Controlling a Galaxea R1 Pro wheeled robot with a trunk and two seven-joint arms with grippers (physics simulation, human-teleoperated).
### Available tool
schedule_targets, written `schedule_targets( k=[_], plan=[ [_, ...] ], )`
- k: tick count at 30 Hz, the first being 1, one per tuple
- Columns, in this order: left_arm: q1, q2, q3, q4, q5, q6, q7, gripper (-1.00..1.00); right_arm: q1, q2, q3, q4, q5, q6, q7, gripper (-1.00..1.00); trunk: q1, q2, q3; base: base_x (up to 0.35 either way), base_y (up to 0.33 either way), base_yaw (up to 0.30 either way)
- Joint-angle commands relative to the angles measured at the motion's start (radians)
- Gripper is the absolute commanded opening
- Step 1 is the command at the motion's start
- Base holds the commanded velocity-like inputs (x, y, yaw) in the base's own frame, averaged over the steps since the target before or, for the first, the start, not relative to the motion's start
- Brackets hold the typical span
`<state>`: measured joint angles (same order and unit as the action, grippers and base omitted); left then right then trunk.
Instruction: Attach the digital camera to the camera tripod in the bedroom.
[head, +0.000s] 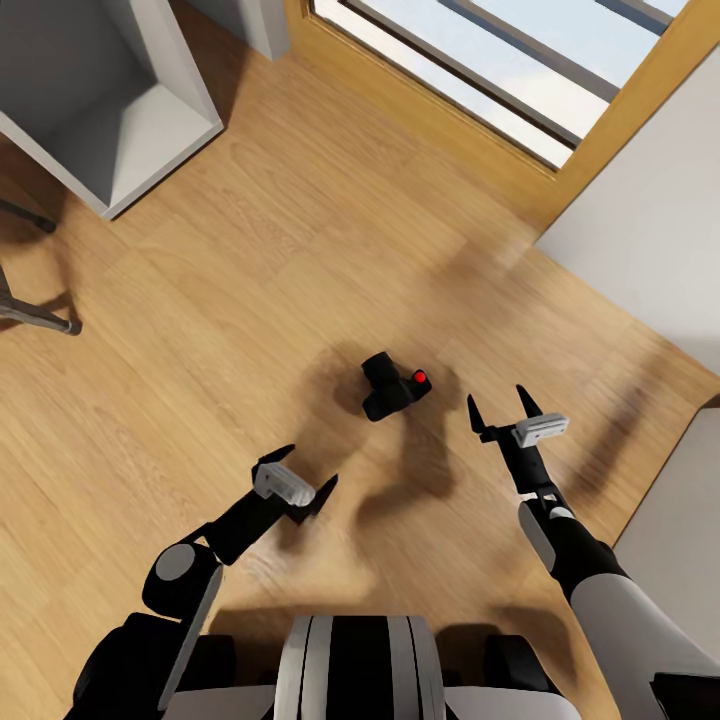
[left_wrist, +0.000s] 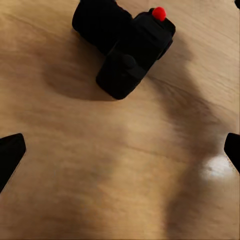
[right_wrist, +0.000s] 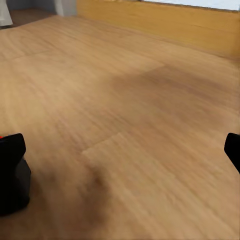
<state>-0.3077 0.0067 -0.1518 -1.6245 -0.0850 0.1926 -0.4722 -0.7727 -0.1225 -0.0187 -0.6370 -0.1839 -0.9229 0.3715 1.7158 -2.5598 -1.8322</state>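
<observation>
Head view: the digital camera (head: 394, 386) lies on the light wood floor (head: 250, 280), in front of the robot and between the two arms. Its long axis runs diagonally, from the round lens barrel at the far-left end to the body at the near-right end. The lens points away from the robot and toward its left. The red button (head: 420, 377) sits on the body's right-hand end, on the side facing the right tool.

Left tool (head: 299, 490): released, fingers spread apart, empty. It hovers near the floor, nearer the robot than the digital camera and to its left, apart from it. In the left wrist view the digital camera (left_wrist: 125, 47) lies ahead of the spread fingertips (left_wrist: 10, 155), outside the gap between them, with the red button (left_wrist: 159, 13) at the end farther from the tool.

Right tool (head: 502, 409): released, fingers spread apart, empty. It hovers to the right of the digital camera, near it but not touching. In the right wrist view a dark fingertip (right_wrist: 232, 149) shows at one edge and a black block (right_wrist: 12, 175) at the other; that block is the camera, partly hidden behind the second finger.

A white open cabinet (head: 110, 110) stands well apart at the far left, with metal tripod legs (head: 35, 315) just beside it. A wood-framed window (head: 500, 70) runs along the far wall.
</observation>
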Motion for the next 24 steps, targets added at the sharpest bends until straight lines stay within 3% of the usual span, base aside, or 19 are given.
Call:
schedule_targets(
  k=[1,3,8,18,24],
  plan=[
    [-0.003,-0.007,0.001,-0.002,-0.008,0.004,0.003,1.0,0.0,0.0,-0.001,0.001,-0.009,-0.004,0.01,1.0,0.0,0.0,0.0,0.0,0.0,0.0],
    [-0.019,-0.025,0.004,-0.001,-0.01,0.007,0.016,1.0,0.0,0.001,0.001,0.001,-0.009,-0.01,0.01,1.0,0.0,0.0,0.0,0.0,0.0,0.0],
    [-0.062,-0.037,0.006,0.006,-0.012,0.011,0.026,1.0,0.0,0.001,0.001,0.0,-0.009,-0.014,0.01,1.0,0.0,0.0,0.0,0.0,0.0,0.0],
    [-0.119,-0.043,0.024,0.031,-0.014,0.014,0.03,1.0,0.0,0.001,0.0,0.0,-0.009,-0.016,0.01,1.0,0.0,0.0,0.0,0.0,0.0,-0.013],
    [-0.131,-0.041,0.028,0.036,-0.016,0.014,0.03,1.0,0.0,0.001,0.0,0.0,-0.009,-0.016,0.01,1.0,0.0,0.0,0.0,0.0,0.0,-0.174]
  ],
)
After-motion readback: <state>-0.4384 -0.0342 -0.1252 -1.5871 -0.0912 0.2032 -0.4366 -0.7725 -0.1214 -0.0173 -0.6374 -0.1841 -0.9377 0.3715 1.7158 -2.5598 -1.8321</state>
